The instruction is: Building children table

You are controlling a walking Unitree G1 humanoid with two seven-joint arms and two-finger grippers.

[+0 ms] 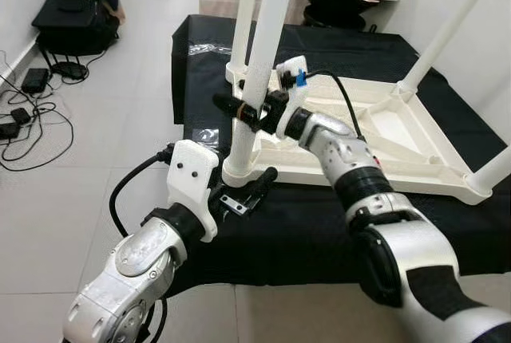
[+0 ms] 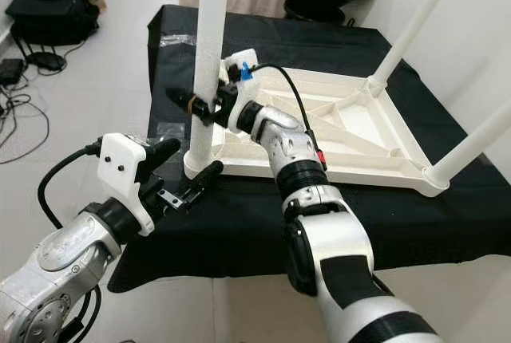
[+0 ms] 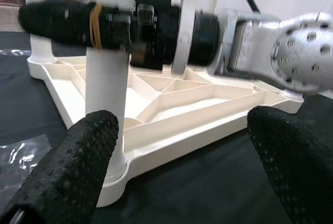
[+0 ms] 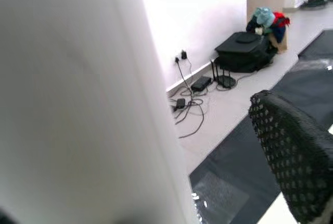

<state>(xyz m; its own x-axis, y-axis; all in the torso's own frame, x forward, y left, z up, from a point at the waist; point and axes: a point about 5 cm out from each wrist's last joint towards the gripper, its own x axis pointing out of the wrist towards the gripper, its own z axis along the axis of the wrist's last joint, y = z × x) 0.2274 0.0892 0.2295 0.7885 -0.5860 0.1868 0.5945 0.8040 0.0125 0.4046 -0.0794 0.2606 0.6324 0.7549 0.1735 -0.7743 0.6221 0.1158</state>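
White table leg (image 1: pixel 267 48) is between the right gripper's open fingers; left gripper (image 1: pixel 243 191), fingers spread, waits beside its base.

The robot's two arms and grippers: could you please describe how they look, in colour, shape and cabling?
Both arms are silver metal with black joint bands. The left gripper has long black dimpled fingers behind a white housing with two dark screw holes, fed by a thick black cable. The right gripper has black fingers with an orange band, a white wrist mount with a blue tab, and a thin black cable looping over it.
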